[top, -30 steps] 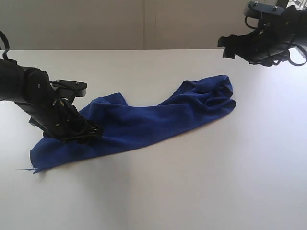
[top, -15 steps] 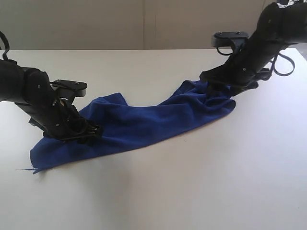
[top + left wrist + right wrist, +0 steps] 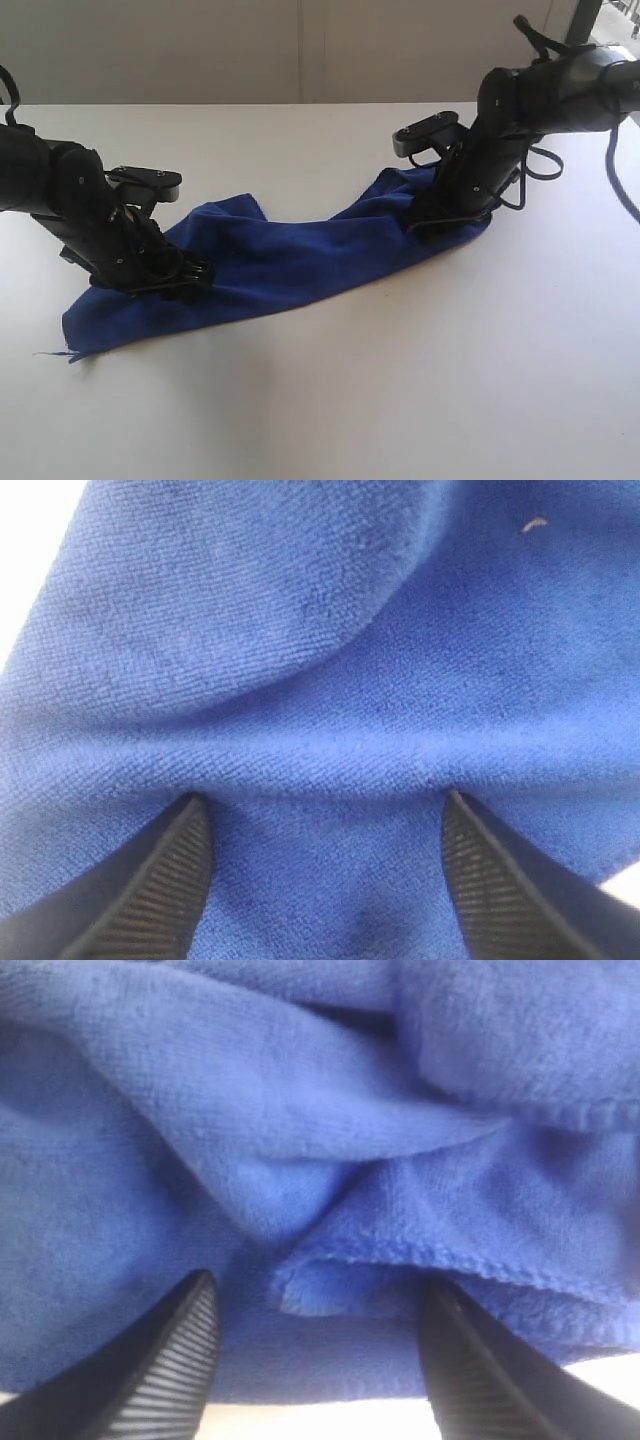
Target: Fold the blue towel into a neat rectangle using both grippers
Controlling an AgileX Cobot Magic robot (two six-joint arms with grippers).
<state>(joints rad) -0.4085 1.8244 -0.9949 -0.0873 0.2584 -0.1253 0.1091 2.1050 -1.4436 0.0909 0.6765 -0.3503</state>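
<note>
White tabletop [image 3: 400, 390], plain wall behind. The blue towel [image 3: 300, 255] lies on it, rumpled in a long diagonal strip. We judge it soft, light and floppy; best pinched at the hemmed corners. Left gripper [image 3: 325, 815] and right gripper [image 3: 312, 1300] are both spread, one over each end.

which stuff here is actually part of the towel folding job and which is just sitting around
Part of the job:
- blue towel, lying stretched and rumpled
- left gripper, open, down on one end of the towel
- right gripper, open, down on the other end

Just there:
- white table, only the work surface
- beige wall behind it
</note>
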